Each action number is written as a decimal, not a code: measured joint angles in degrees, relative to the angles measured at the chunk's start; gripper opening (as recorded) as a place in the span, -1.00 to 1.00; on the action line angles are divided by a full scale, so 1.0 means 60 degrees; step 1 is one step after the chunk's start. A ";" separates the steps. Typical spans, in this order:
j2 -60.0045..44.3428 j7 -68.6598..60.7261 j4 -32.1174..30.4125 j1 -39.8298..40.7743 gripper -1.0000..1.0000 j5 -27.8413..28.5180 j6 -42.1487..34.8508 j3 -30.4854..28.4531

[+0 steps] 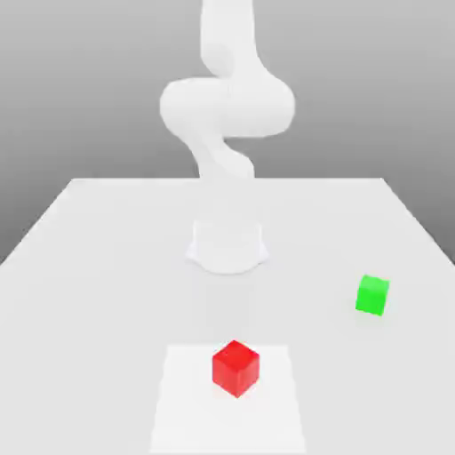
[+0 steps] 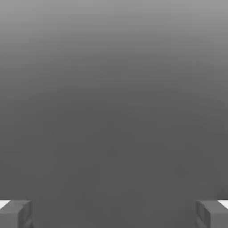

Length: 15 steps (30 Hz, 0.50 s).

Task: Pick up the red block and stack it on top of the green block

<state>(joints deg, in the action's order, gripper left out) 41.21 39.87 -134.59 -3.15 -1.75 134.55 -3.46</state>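
Gripper wide open, holding nothing; red block sits on table, nearer cam than arm base, well apart from green block

The red block and the green block had smooth, matt faces like plain plastic. The bench looked white, smooth and matt. The arm had a smooth white shell. The fingers looked dull grey.

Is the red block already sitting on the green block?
No, the red block rests on the table, apart from the green block toward the exterior view's right.
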 joint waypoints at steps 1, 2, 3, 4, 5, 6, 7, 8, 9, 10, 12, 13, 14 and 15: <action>-0.0352 -0.0445 -0.0207 -0.0226 0.00 -0.0132 0.0204 -0.0238; -0.0690 -0.0853 -0.0406 -0.0449 0.00 -0.0241 0.0403 -0.0462; -0.1025 -0.1272 -0.0597 -0.0632 0.00 -0.0373 0.0588 -0.0642; -0.1357 -0.1674 -0.0788 -0.0824 0.00 -0.0487 0.0778 -0.0821; -0.1689 -0.2074 -0.0974 -0.1013 0.00 -0.0599 0.0956 -0.0989; -0.2021 -0.2469 -0.1161 -0.1192 0.00 -0.0707 0.1136 -0.1142; -0.2353 -0.2858 -0.1348 -0.1364 0.00 -0.0808 0.1317 -0.1282; -0.2685 -0.3249 -0.1534 -0.1513 0.00 -0.0914 0.1497 -0.1393; -0.3016 -0.3632 -0.1720 -0.1658 0.00 -0.1008 0.1678 -0.1497; -0.3345 -0.4006 -0.1907 -0.1795 0.00 -0.1090 0.1860 -0.1589; -0.3994 -0.4726 -0.2280 -0.2032 0.00 -0.1218 0.2227 -0.1728; -0.4311 -0.5068 -0.2468 -0.2126 0.00 -0.1258 0.2413 -0.1774; -0.4623 -0.5396 -0.2656 -0.2201 0.00 -0.1277 0.2600 -0.1801; -0.4927 -0.5703 -0.2845 -0.2262 0.00 -0.1268 0.2790 -0.1820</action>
<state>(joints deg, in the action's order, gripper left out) 11.65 5.66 -151.66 -16.73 -9.36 151.28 -14.38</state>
